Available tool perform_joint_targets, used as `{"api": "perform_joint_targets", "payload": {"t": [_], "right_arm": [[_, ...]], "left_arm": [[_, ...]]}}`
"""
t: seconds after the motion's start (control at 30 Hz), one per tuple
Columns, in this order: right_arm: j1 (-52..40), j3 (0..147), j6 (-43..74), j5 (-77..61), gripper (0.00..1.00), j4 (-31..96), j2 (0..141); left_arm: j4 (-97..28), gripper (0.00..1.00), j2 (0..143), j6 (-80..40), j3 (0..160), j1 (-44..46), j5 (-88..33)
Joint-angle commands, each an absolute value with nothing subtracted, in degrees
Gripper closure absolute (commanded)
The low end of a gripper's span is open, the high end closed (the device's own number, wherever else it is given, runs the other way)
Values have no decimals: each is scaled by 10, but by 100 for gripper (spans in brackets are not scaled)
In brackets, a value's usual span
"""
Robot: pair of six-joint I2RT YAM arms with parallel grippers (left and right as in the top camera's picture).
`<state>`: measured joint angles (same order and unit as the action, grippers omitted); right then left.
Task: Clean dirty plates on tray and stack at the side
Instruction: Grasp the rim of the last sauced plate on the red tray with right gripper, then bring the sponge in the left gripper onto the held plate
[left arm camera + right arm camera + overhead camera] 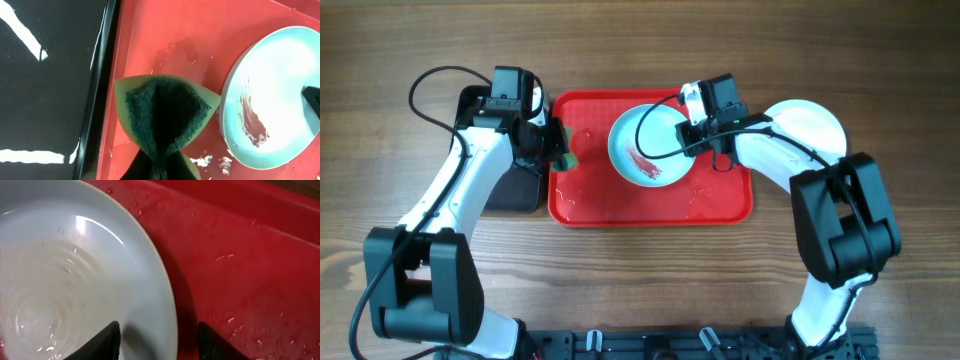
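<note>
Red tray (pixel 620 205) sits centre on the wooden tabletop (pixel 650 290). On its upper half is a mint-blue plate (pixel 645 140), dark red streak (pixel 645 165) inside. The right gripper (pixel 695 140) is over that plate's right rim. The left gripper (pixel 558 150) is at the tray's left edge, green sponge (pixel 565 158) at its jaws. A black tray (pixel 515 195) lies just left, and a white plate (pixel 815 122) is off to the right.

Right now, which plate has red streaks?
The pale blue plate on the tray, streaked red in its middle. The white plate beside the tray, partly hidden by the right arm, shows no streaks.
</note>
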<state>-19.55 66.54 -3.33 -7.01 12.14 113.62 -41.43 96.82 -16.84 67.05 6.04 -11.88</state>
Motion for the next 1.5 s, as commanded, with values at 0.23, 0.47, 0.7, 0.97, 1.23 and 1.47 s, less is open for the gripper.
{"api": "perform_joint_targets", "payload": {"t": [0.23, 0.47, 0.7, 0.97, 1.23, 1.47], "right_arm": [[-194, 674, 18, -65, 96, 130, 1160], [-194, 677, 175, -144, 96, 253, 1159], [-210, 674, 333, -232, 96, 310, 1159], [-213, 674, 329, -232, 96, 309, 1159], [-214, 669, 300, -230, 95, 302, 1159], [-214, 660, 298, -225, 96, 287, 1159]], "left_arm": [[-414, 96, 960, -174, 682, 63, -126], [-414, 96, 960, -174, 682, 75, -126], [-396, 96, 960, -174, 682, 96, -126], [-396, 96, 960, -169, 682, 130, -126], [-368, 96, 978, -136, 682, 183, -123], [-354, 96, 1038, -140, 682, 205, -122]]}}
